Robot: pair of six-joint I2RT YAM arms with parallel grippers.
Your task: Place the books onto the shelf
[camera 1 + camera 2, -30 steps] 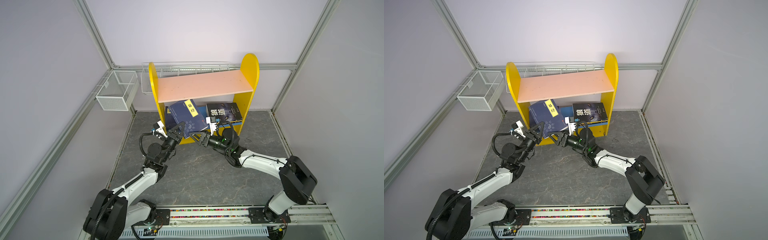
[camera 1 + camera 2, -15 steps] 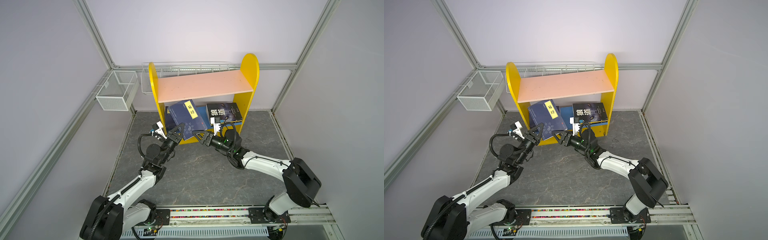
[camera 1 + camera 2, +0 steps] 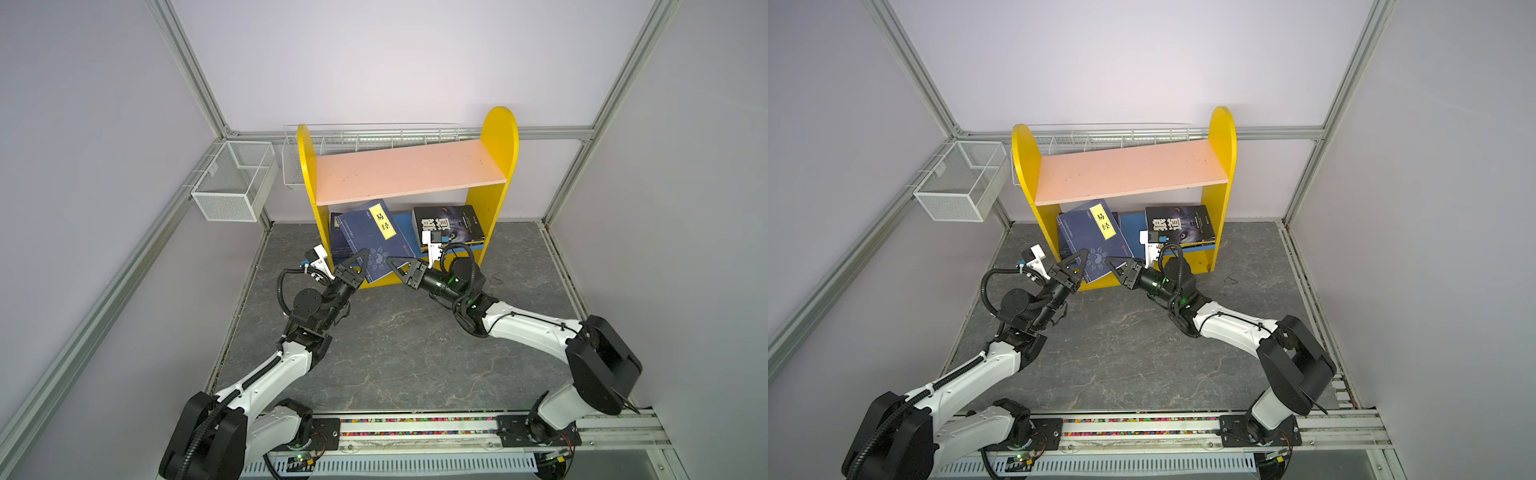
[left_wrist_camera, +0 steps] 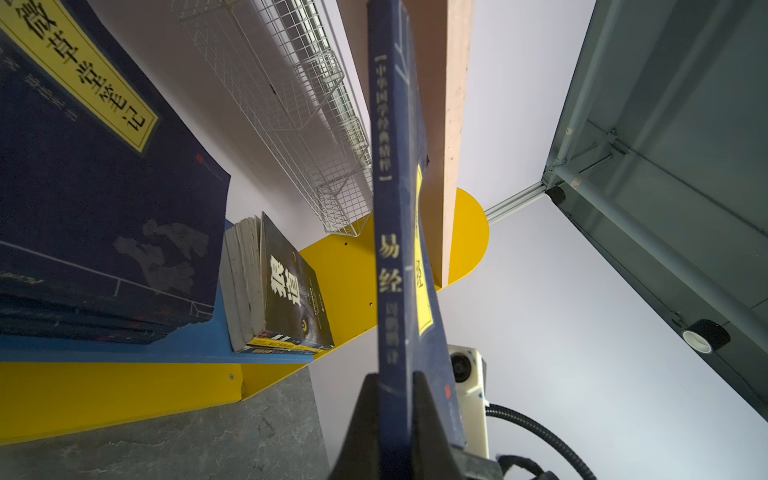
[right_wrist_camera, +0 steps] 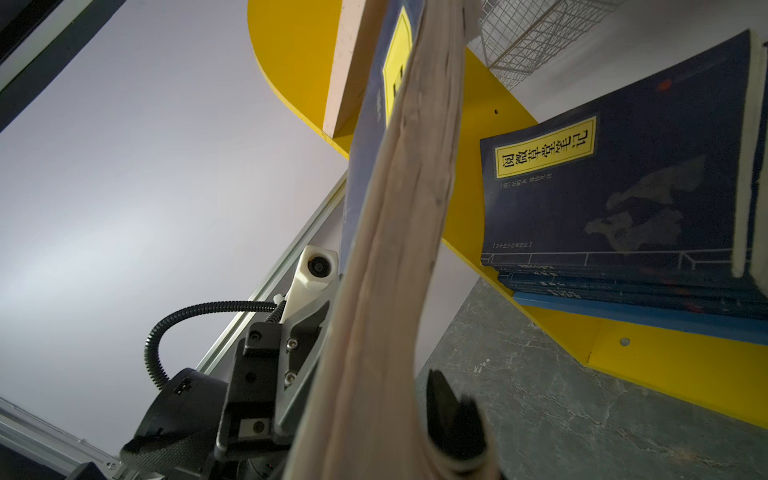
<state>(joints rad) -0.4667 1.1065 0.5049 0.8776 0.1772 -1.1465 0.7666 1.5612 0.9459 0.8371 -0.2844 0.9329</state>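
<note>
Since the previous frame the right pincer (image 3: 392, 262) had narrowed from wide open onto the page edge of the navy book (image 3: 374, 241); the left pincer (image 3: 362, 255) stayed clamped on its spine. The book stood tilted before the lower tier of the shelf (image 3: 498, 137). Grey marbled surface (image 3: 395, 340); lilac walls (image 3: 374, 62), aluminium frame (image 3: 187, 70).
</note>
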